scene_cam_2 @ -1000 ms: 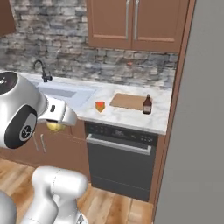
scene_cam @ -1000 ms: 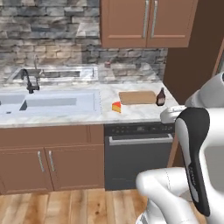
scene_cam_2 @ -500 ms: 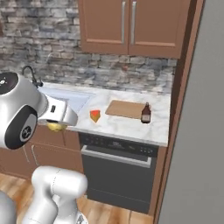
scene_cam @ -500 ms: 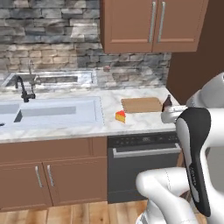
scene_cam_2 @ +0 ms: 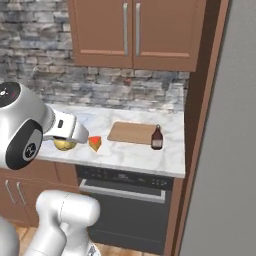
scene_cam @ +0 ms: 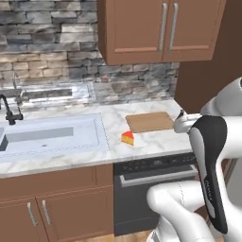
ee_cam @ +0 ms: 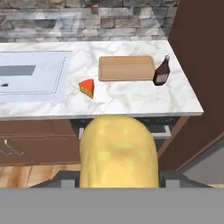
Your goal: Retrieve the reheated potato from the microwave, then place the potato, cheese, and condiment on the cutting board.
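My gripper (ee_cam: 118, 176) is shut on the potato (ee_cam: 118, 151), a yellowish lump that bulks large at the bottom of the hand view. In the right base view the potato (scene_cam_2: 65, 144) hangs under the hand, in front of the counter's edge and left of the cheese (scene_cam_2: 95, 143). On the marble counter the cheese (ee_cam: 87, 87) lies left of the wooden cutting board (ee_cam: 126, 68). At the board's right end stands the dark condiment (ee_cam: 162, 72) bottle. The board (scene_cam: 150, 121) carries nothing. The microwave is out of view.
A sink (scene_cam: 47, 134) with a dark faucet (scene_cam: 8, 111) takes up the counter's left part. Below the counter sits a black dishwasher (scene_cam_2: 125, 200). A tall brown panel (scene_cam_2: 197, 125) closes off the counter's right end. Wall cabinets (scene_cam: 160, 28) hang above the board.
Both base views have shifted and the counter now looks nearer, so the base has driven. The potato stays in my gripper. Cheese, board and bottle keep their places on the counter.
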Controlling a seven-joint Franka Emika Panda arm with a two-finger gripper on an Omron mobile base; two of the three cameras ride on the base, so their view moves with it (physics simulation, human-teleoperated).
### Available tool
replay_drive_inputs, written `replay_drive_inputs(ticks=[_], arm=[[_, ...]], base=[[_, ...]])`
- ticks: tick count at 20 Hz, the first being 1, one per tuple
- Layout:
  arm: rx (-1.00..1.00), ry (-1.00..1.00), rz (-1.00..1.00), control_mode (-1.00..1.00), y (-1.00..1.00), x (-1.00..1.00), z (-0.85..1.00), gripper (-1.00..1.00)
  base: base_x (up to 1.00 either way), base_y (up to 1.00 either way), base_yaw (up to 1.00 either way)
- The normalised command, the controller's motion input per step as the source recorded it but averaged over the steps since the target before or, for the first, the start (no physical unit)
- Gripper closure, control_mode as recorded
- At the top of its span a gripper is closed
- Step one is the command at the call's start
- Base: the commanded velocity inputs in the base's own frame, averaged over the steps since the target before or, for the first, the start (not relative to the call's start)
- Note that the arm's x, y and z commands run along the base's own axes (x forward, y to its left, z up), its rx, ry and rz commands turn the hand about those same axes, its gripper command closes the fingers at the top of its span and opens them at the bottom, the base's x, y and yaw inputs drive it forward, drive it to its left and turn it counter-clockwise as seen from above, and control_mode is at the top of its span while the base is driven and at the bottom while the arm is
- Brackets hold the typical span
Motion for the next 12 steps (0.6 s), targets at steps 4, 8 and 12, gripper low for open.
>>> replay_drive_inputs(ticks=[4, 8, 12], arm=[[0.00, 0.00, 0.00, 1.00, 0.00, 0.00, 0.00, 1.00], [0.00, 0.00, 0.00, 1.00, 0.00, 0.00, 0.00, 1.00], [0.00, 0.00, 0.00, 1.00, 0.00, 0.00, 0.00, 1.00]], base=[[0.38, 0.00, -0.16], [0.42, 0.03, -0.08], [0.41, 0.10, -0.01]])
